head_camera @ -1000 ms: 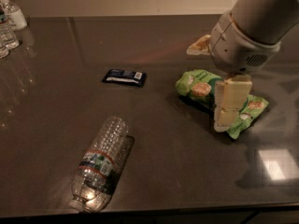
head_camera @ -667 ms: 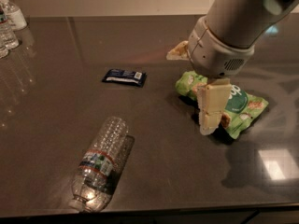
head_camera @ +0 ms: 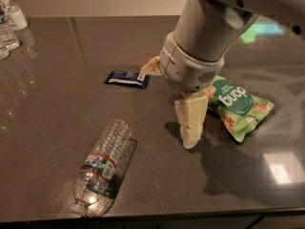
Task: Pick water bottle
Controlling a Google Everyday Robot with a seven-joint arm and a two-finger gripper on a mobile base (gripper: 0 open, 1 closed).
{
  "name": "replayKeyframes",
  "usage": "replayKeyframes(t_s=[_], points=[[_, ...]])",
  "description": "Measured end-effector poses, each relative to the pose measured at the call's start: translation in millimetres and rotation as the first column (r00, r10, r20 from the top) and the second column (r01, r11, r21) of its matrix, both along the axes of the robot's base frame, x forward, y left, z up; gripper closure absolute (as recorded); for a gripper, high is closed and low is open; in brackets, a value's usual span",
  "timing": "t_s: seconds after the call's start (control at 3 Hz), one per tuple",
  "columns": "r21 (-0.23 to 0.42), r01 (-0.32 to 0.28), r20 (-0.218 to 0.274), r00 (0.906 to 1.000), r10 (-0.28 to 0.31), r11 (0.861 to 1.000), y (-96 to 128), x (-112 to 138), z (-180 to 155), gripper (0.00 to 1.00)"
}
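Gripper (head_camera: pixel 166 108) moved off snack bag (head_camera: pixel 238 106) — fingers apart, empty; water bottle (head_camera: pixel 102 168) lies lower-left of it, axis diagonal.

The water bottle (head_camera: pixel 102 168) lies on its side at the front left of the tabletop (head_camera: pixel 57 104). The pincer (head_camera: pixel 165 109) hangs over the centre, right of the bottle and apart from it. A packet (head_camera: pixel 127 78) lies behind-left of the pincer, a snack bag (head_camera: pixel 238 106) to its right.

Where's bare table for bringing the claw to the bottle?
Free: the strip between bottle and open claw, which hangs beside the bag; also left of the bottle. Crowded: around the bag, dark packet, and far-left small bottles.
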State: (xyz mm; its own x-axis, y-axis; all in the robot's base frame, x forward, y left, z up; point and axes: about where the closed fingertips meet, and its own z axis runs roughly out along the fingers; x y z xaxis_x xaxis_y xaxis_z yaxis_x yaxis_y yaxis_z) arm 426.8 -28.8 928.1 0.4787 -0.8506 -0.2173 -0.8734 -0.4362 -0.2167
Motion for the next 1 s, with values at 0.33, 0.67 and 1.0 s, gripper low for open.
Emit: replayKeyframes(t_s=[0.33,0.67,1.0], points=[[-0.008,-0.085,0.0,0.9964,0.085,0.996,23.4,-9.9,-8.9,0.0],[-0.022,-0.178,0.005,0.984,0.178,0.984,45.0,-20.8,-17.3,0.0],[-0.029,-0.269,-0.002,0.9632,0.269,0.963,65.5,-27.3,-27.8,0.0]])
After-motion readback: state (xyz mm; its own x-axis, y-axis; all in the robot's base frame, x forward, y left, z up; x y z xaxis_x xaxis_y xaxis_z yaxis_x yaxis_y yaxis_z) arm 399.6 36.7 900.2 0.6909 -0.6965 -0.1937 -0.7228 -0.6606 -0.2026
